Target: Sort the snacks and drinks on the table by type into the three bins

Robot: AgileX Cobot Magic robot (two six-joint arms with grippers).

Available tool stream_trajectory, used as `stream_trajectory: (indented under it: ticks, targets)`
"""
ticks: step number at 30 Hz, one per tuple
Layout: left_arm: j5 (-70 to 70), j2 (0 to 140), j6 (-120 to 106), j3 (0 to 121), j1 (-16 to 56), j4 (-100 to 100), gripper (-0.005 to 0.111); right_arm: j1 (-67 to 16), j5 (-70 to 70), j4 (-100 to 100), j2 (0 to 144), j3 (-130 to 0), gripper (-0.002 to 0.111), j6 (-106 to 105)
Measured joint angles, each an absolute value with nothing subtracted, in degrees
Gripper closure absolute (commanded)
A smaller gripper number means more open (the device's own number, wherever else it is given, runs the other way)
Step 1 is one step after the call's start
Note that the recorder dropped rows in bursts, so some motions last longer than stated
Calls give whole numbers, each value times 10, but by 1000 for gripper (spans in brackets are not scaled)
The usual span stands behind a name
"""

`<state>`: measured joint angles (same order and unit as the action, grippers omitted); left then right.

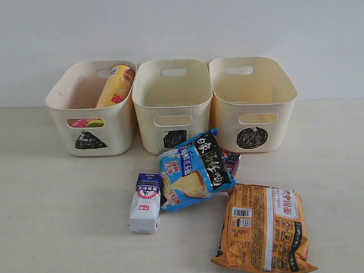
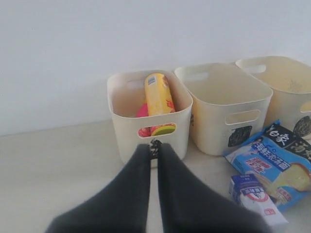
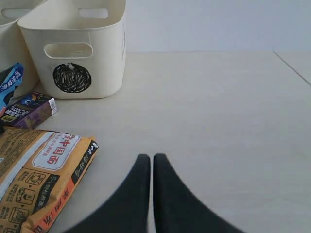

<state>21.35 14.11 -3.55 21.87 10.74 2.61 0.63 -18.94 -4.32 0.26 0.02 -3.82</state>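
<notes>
Three cream bins stand in a row: triangle bin [image 1: 91,108], square bin [image 1: 172,105], circle bin [image 1: 253,102]. The triangle bin holds a yellow-orange chip tube [image 1: 116,85] and a pink packet [image 1: 85,122]. In front lie a blue bag with a black band [image 1: 193,170], a white drink carton [image 1: 145,203], a large orange bag [image 1: 264,227] and a small purple box [image 3: 29,110]. My left gripper [image 2: 155,145] is shut and empty, pointing at the triangle bin [image 2: 148,109]. Over bare table beside the orange bag [image 3: 39,179], my right gripper [image 3: 150,158] is shut and empty. Neither gripper shows in the exterior view.
A white wall runs behind the bins. The table's edge [image 3: 291,68] appears far off in the right wrist view. The square bin [image 2: 223,104] and circle bin [image 3: 77,48] look empty.
</notes>
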Motion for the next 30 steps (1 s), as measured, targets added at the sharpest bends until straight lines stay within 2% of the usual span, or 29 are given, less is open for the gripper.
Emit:
stream_trajectory:
  ticks: [8, 21, 30]
  targets:
    - [106, 125, 20, 132, 106, -49, 102, 6, -189, -43, 3, 0, 108, -38]
    - [110, 8, 22, 29, 21, -14, 102, 6, -189, -43, 3, 0, 108, -38]
    - [121, 2, 0, 2, 7, 7, 102, 6, -189, -43, 3, 0, 108, -38]
